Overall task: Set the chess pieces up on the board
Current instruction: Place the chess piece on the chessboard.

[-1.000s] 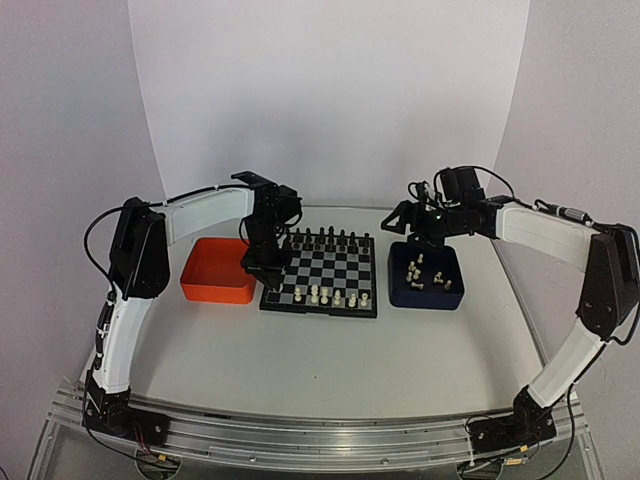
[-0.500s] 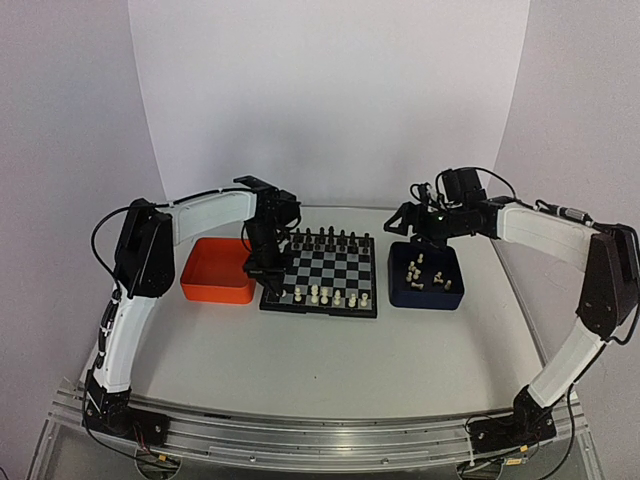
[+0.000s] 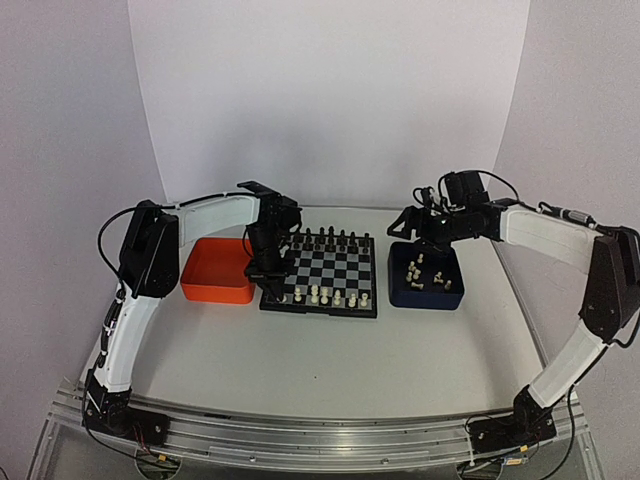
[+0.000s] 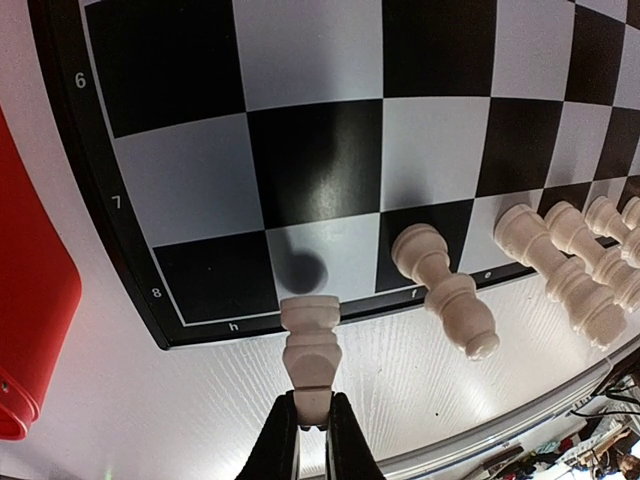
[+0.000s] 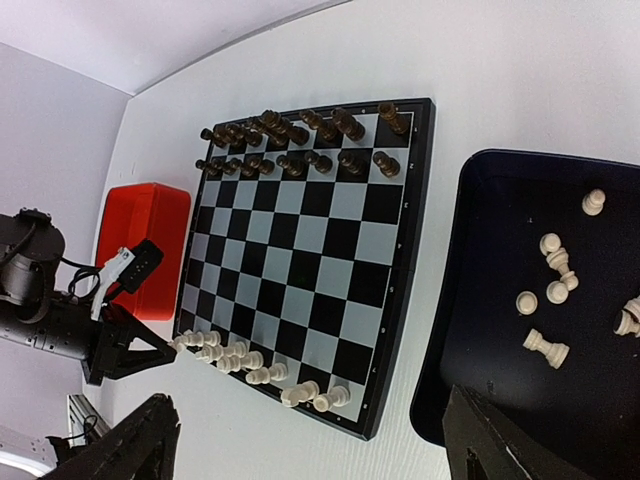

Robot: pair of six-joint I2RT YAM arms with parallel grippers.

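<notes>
Left gripper (image 4: 312, 405) clamped on cream-white piece (image 4: 311, 345) by its top, hanging over board (image 4: 150, 290) near-left edge, close to the frame. Right gripper (image 5: 315, 430) fingers spread above dark blue tray (image 5: 450, 300). Risk: an off-centre release lands the base on the frame and the piece topples.

orange tray (image 3: 214, 291) and dark blue tray (image 3: 426, 298) rest on the white table (image 3: 320, 370), black pieces (image 3: 326, 239) between.

Smooth cream plastic chess pieces (image 4: 445, 290) on a glossy black-and-grey board (image 4: 330, 170). The white table (image 4: 400, 400) shows a faint matt grain; the orange tray (image 4: 30, 300), at the board's nine o'clock, looks smooth plastic.
</notes>
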